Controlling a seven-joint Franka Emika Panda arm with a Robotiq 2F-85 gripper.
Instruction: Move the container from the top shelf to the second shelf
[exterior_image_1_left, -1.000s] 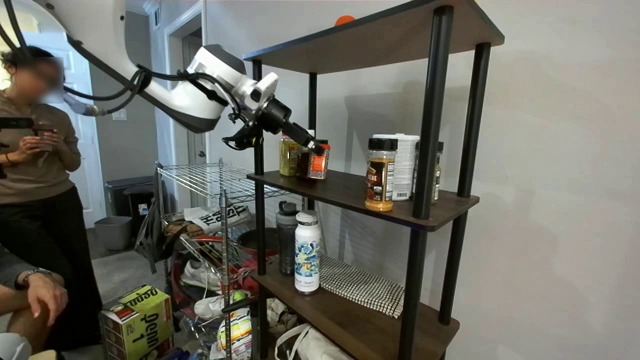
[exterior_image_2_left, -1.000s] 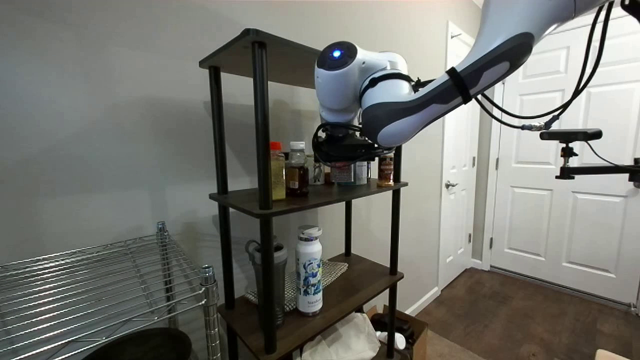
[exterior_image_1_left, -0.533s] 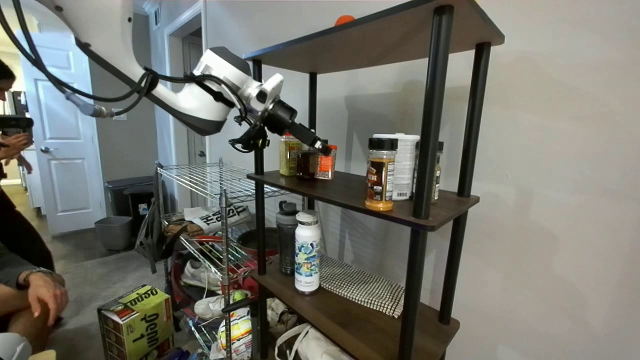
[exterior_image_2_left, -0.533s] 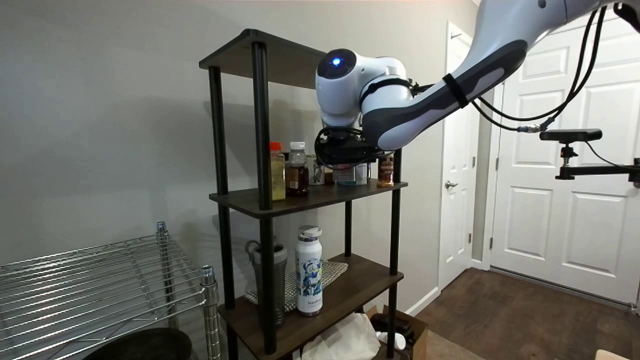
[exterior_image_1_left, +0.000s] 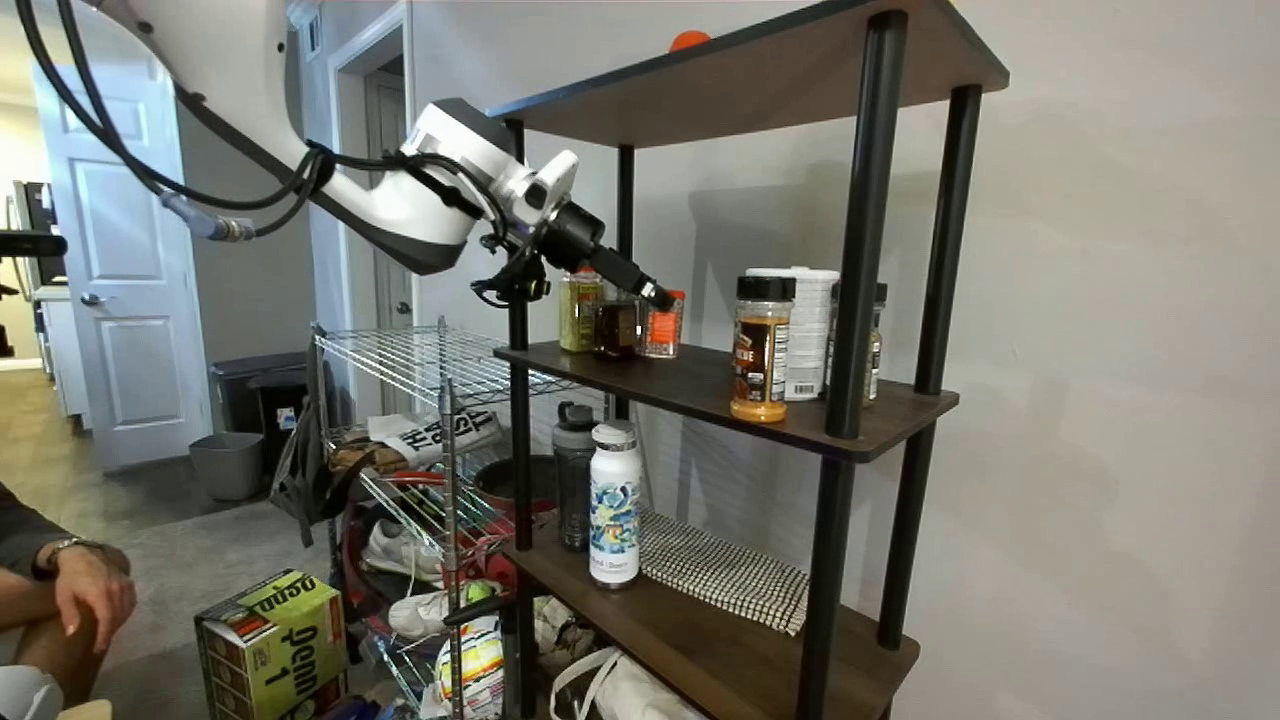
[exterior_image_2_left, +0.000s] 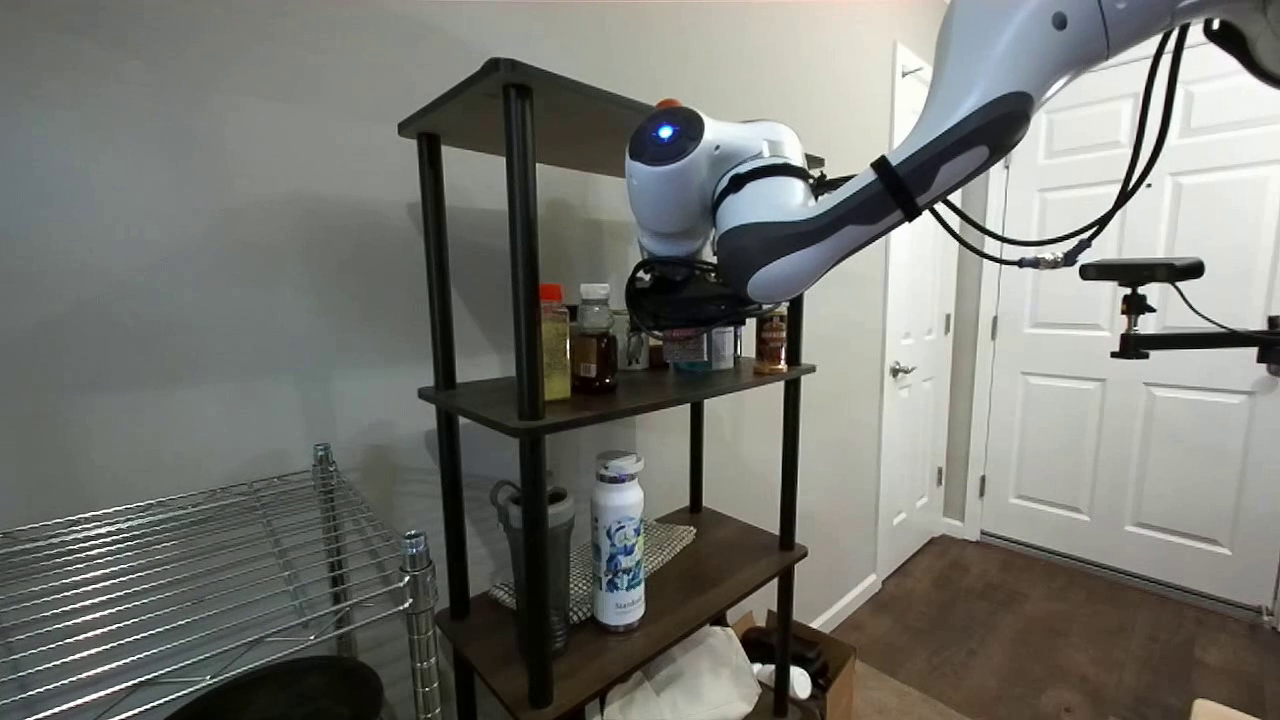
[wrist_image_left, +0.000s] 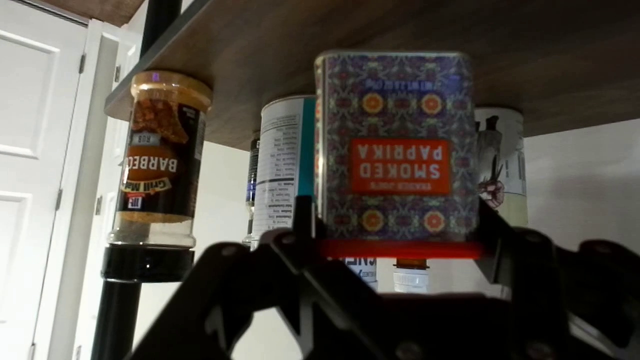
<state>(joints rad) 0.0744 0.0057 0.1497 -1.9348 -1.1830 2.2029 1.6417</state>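
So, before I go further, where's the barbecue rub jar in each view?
In an exterior view: the barbecue jar is right of centre, around mid-height.
In an exterior view: the barbecue jar is right of centre, near the right end of the second shelf.
Wrist view: the barbecue jar is at the left, appearing upside down.
Shared landmark: the second shelf it stands on, which crosses the top of the wrist view.

Tin (wrist_image_left: 397, 122) here: purple-blue floral pttn, orange blooms, org-red label (wrist_image_left: 400, 166), red lid (wrist_image_left: 400, 249)! Top shelf (exterior_image_1_left: 760, 95), 2nd shelf (exterior_image_1_left: 695, 372) dk brn; posts (exterior_image_1_left: 868, 230) blk; bottle (exterior_image_1_left: 614, 510) wht w/ blu-yel art; mat (exterior_image_1_left: 720, 572) blk-wht check.
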